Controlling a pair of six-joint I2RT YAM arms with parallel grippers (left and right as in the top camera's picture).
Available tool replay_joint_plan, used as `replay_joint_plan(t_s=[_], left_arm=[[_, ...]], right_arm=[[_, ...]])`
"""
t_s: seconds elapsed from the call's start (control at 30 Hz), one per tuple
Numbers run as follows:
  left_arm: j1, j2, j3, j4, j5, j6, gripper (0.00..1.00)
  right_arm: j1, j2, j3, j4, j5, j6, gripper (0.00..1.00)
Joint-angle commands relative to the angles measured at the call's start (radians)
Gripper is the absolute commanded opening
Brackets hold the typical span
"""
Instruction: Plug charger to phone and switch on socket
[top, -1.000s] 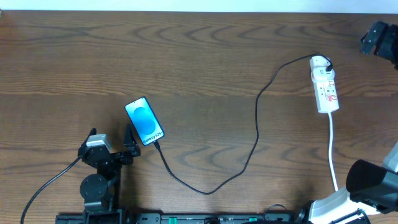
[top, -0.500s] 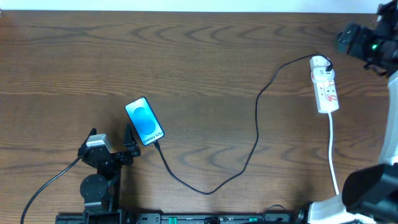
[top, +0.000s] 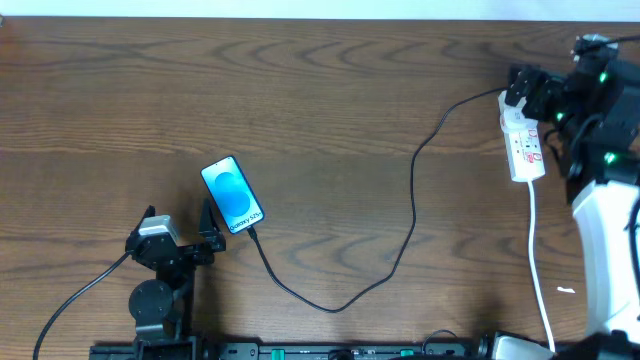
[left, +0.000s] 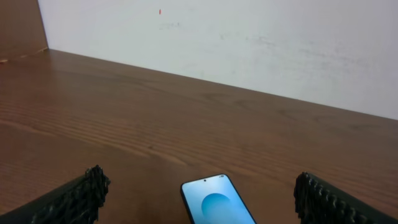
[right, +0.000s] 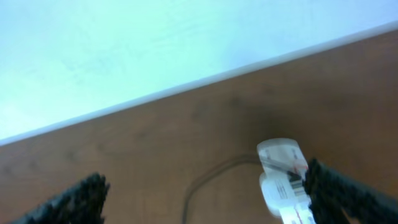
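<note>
The phone is lying flat on the left of the counter, slanted, its screen facing up and glowing bright blue. The charger, a thin black cable, is running from the phone's near short edge, dipping in a loop toward the front, then climbing to the far end of the socket. The socket, a white strip with red marks, is lying at the far right, its thick white cord trailing frontward.

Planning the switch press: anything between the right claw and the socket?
Only the charger cable. The open right claw is at the far end of the socket, where the charger plugs in. In the wrist view, bare table and the black charger cable lie between it and the strip.
</note>
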Motion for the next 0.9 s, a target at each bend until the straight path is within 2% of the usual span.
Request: replay_joint_plan(t_s=[0.0,0.13,0.57,0.87], left_arm=[[0.006,-0.004,-0.013,-0.041,-0.002,-0.005,0.98],[0.006,-0.005,-0.013,-0.041,-0.002,-0.005,0.98],[0.006,-0.005,-0.013,-0.041,-0.002,-0.005,0.98],[0.006,-0.004,-0.013,-0.041,-0.002,-0.005,0.98]], right_arm=[[0.029,-0.085,-0.124,0.129,0.005,0.058,0.99],[0.059,-0.177,-0.264,0.279,0.027,0.058,0.99],[0.135,-0.464,-0.626,0.536,0.14,0.058,0.99],[0.161,-0.687,-0.818,0.571,0.208,0.06,0.99]])
